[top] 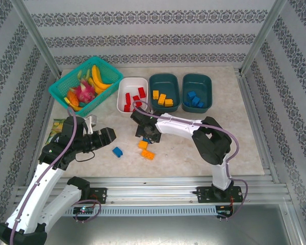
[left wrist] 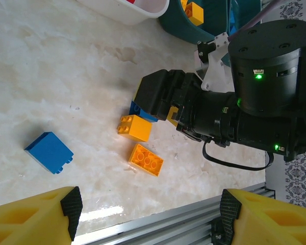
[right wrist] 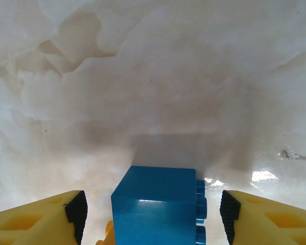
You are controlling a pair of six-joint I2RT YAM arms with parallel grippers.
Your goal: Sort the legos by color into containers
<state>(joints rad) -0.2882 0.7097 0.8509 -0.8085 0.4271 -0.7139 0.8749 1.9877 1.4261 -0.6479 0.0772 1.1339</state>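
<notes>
Straddling the small blue plastic brick (right wrist: 154,196) on the marbled worktop (left wrist: 51,76), the right hand (right wrist: 152,217) stood spread, clear of both its sides. Advised: close squarely on the studded side and the one opposite, avoid the orange-yellow brick (left wrist: 134,127) just beside it, then carry to the dark teal tub holding blues (top: 199,81). The left hand (left wrist: 148,206) hung spread, empty.

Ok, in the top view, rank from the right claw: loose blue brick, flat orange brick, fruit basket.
1. flat orange brick, just below the right claw.
2. loose blue brick, to its left.
3. fruit basket, far left corner.
</notes>
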